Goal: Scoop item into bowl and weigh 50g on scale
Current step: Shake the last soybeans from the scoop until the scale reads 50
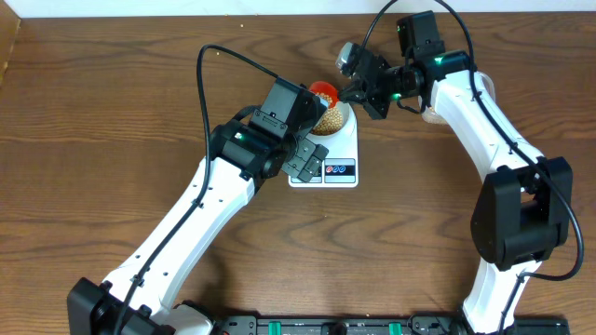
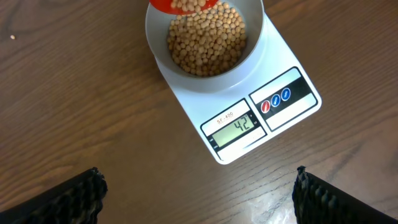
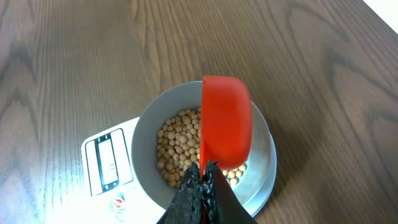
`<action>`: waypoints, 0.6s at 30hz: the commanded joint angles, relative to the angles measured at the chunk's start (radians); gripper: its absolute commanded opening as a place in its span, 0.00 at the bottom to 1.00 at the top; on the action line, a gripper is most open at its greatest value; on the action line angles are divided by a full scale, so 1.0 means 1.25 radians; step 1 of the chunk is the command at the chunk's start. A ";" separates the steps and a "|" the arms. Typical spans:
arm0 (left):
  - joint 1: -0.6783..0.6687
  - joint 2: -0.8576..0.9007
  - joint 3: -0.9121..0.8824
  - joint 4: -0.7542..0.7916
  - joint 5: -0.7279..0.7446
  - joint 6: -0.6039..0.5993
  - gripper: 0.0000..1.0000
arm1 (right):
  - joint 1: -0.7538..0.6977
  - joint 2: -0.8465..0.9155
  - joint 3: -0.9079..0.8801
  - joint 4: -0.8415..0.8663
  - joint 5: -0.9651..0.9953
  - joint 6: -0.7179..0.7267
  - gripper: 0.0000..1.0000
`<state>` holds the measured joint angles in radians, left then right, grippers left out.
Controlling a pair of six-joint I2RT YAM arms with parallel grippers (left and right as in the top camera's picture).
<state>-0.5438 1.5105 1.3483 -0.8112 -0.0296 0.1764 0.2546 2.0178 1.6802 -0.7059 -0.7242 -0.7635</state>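
The pale blue-grey bowl (image 2: 255, 37) stands on the white scale (image 2: 292, 115) and holds a heap of tan beans (image 2: 208, 43). The scale's display (image 2: 239, 126) reads 42. My right gripper (image 3: 204, 177) is shut on the handle of a red scoop (image 3: 227, 124), tipped on its side over the bowl (image 3: 264, 155); beans (image 3: 177, 146) lie below it. In the overhead view the scoop (image 1: 323, 91) sits above the bowl (image 1: 343, 119) on the scale (image 1: 340, 154). My left gripper (image 2: 199, 186) is open and empty, hovering at the left side of the scale.
Bare wooden table surrounds the scale. A pale object (image 1: 430, 115) shows partly under the right arm at the back right. The left arm (image 1: 223, 186) crosses the table's middle; the right arm (image 1: 484, 121) reaches in from the right.
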 commanded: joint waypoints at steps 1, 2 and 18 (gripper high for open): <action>0.003 0.001 -0.006 -0.003 -0.004 -0.007 0.98 | 0.006 -0.016 0.002 0.002 -0.012 0.056 0.01; 0.003 0.001 -0.006 -0.003 -0.004 -0.007 0.98 | 0.006 -0.016 0.002 0.002 -0.012 0.079 0.01; 0.003 0.001 -0.006 -0.003 -0.004 -0.007 0.98 | 0.005 -0.017 0.002 -0.007 -0.012 0.132 0.01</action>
<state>-0.5438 1.5105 1.3483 -0.8116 -0.0292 0.1764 0.2546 2.0178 1.6802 -0.7139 -0.7246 -0.6117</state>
